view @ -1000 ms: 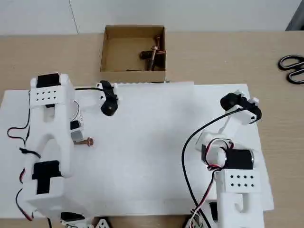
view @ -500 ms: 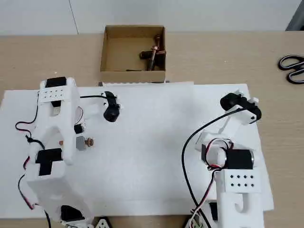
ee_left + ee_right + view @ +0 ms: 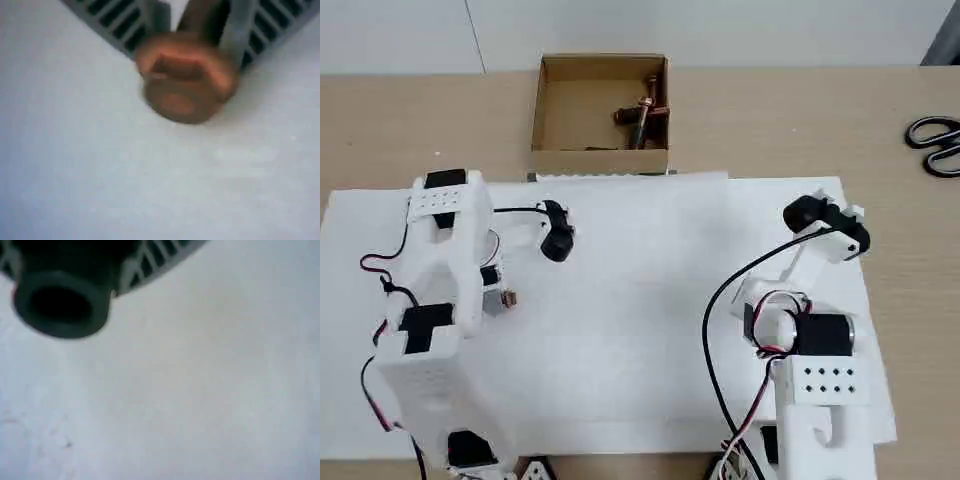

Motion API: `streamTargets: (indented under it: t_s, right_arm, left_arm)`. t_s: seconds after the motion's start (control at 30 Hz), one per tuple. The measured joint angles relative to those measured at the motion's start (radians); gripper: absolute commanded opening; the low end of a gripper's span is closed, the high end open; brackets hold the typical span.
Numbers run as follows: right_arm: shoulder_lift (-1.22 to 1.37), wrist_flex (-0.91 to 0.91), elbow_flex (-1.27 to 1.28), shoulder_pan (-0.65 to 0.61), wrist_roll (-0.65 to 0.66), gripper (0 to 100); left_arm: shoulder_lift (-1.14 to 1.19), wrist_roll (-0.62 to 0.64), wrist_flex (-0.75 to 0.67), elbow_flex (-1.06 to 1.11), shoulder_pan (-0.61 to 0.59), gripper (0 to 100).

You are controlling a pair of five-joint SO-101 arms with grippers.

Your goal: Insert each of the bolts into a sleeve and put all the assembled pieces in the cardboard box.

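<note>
Count: I see one copper-coloured bolt (image 3: 187, 82), one black sleeve (image 3: 60, 302), one cardboard box (image 3: 552, 110) and one pair of scissors (image 3: 935, 135). The assembled pieces (image 3: 642, 112) lie together in the box's right half; I cannot count them exactly.

Surroundings: a white sheet (image 3: 640, 330) covers the near part of the wooden surface (image 3: 770, 110). The box stands just beyond the sheet's far edge. The scissors lie on bare wood at the far right, well apart from everything else. A pale wall (image 3: 720, 30) rises behind the surface.

Arms: the left arm (image 3: 445, 260) is bent over the left side of the sheet with its claw low. The left claw (image 3: 496, 299) is around the bolt but not yet closed on it, whose head sticks out past the ribbed fingers (image 3: 112, 22). I cannot tell whether the bolt touches the sheet. The right arm (image 3: 820, 370) is folded at the sheet's right side. The right claw (image 3: 75, 257) grasps the sleeve above the sheet, with the sleeve's open end facing the camera.
</note>
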Motion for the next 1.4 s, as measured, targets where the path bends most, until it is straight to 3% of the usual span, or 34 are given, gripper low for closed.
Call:
streamTargets:
  t_s: [0.37,0.57,0.8,1.13,1.23,1.4]
  right_arm:
    - [0.000,0.000,-0.032,0.000,0.000,0.2]
    - [0.000,0.046,-0.144,-0.078,0.000,0.2]
    - [-0.003,0.152,-0.230,-0.180,0.023,0.2]
    - [-0.029,0.258,-0.316,-0.218,0.103,0.2]
    - [-0.097,0.255,-0.315,-0.219,0.158,0.2]
    - [-0.258,0.144,-0.155,-0.213,0.272,0.2]
  left_arm:
    - [0.020,0.014,0.077,-0.176,0.015,0]
    - [-0.198,0.106,0.077,-0.198,0.051,0]
    - [-0.462,0.359,0.078,-0.190,0.135,0]
    - [-0.848,0.928,0.077,0.081,0.265,0]
    - [-0.985,1.049,0.017,0.227,0.301,0]
    - [-1.258,1.255,-0.199,0.526,0.347,0]
